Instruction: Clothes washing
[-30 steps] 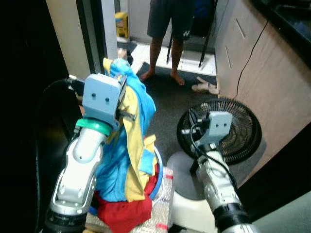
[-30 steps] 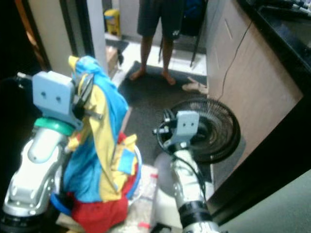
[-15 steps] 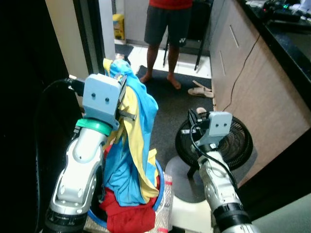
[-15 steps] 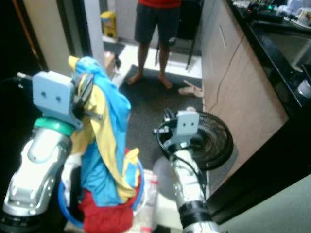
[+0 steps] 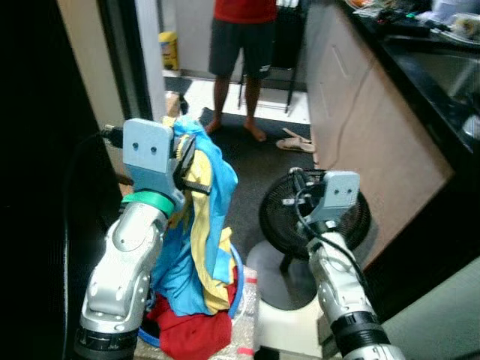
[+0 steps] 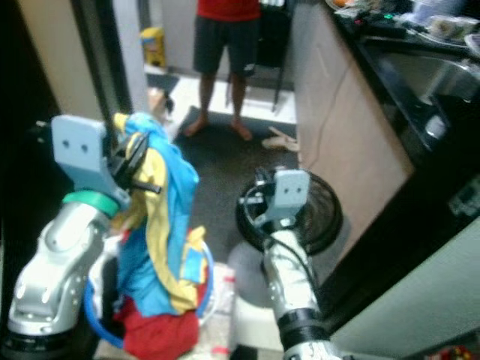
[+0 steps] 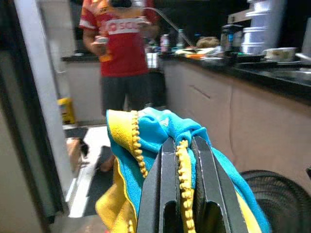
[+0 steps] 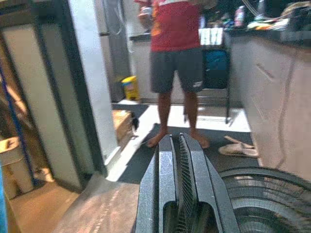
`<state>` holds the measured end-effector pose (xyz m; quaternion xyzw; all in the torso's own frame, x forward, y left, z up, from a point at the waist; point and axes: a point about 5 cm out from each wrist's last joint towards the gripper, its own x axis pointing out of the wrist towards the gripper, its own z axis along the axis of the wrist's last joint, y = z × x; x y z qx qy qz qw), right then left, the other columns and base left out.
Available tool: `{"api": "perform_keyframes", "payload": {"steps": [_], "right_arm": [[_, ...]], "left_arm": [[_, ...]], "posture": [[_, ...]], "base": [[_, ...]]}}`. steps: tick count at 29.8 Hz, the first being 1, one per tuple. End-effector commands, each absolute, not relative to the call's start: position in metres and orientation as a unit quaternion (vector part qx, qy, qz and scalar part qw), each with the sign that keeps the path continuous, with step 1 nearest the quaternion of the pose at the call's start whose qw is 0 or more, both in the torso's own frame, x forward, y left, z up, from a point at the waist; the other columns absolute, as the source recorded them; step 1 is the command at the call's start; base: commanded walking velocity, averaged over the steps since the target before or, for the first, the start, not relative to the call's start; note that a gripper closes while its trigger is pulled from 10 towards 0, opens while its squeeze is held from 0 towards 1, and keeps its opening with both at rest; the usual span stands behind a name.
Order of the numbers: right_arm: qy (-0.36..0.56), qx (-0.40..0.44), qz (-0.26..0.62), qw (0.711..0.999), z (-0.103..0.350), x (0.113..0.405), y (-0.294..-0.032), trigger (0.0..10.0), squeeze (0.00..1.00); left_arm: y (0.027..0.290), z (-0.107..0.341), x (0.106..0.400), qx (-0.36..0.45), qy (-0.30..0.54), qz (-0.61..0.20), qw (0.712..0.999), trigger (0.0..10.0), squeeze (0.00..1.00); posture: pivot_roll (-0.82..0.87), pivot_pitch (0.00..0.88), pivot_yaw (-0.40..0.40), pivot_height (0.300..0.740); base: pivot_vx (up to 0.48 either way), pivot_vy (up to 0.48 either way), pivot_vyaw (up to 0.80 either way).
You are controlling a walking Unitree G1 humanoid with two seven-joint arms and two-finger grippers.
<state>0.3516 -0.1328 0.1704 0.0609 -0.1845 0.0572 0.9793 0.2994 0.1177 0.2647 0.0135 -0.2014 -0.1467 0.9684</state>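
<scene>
A blue and yellow garment [image 5: 202, 217] hangs from my left gripper [image 7: 183, 150], which is shut on its yellow zipper edge and holds it up at chest height. The cloth trails down into a blue-rimmed basket [image 5: 237, 270] on a bubble-wrapped box, where a red garment [image 5: 196, 332] lies. My right gripper [image 8: 180, 145] is raised in front of me over a floor fan, shut with nothing between its fingers.
A black floor fan [image 5: 315, 217] stands on the dark mat just ahead to the right. A person [image 5: 241, 45] in a red shirt and dark shorts stands in the doorway beyond. Kitchen cabinets [image 5: 360, 112] run along the right; a dark door frame [image 5: 124, 60] is on the left.
The camera has tilted up and shifted, showing more of the person and counter. The blue and yellow garment stays held up by my left gripper; my right arm is much as before.
</scene>
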Motion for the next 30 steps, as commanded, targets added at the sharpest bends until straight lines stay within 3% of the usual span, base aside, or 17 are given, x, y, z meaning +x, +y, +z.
{"api": "perform_keyframes", "payload": {"steps": [1, 30], "right_arm": [[-0.177, 0.067, 0.058, 0.98, 0.1676, 0.3516, -0.1304, 10.0, 0.0], [-0.184, 0.074, 0.05, 0.979, 0.1711, 0.3501, -0.1313, 10.0, 0.0]], "left_arm": [[0.1168, 0.2692, 0.2988, 0.011, -0.207, -0.149, 0.967, 10.0, 0.0], [0.1187, 0.2774, 0.2993, 0.009, -0.196, -0.147, 0.969, 10.0, 0.0]], "posture": [[0.07, 0.05, -0.028, 0.74], [0.07, 0.056, -0.014, 0.74]], "base": [[0.0, 0.0, -0.8], [0.0, 0.0, -0.8]]}}
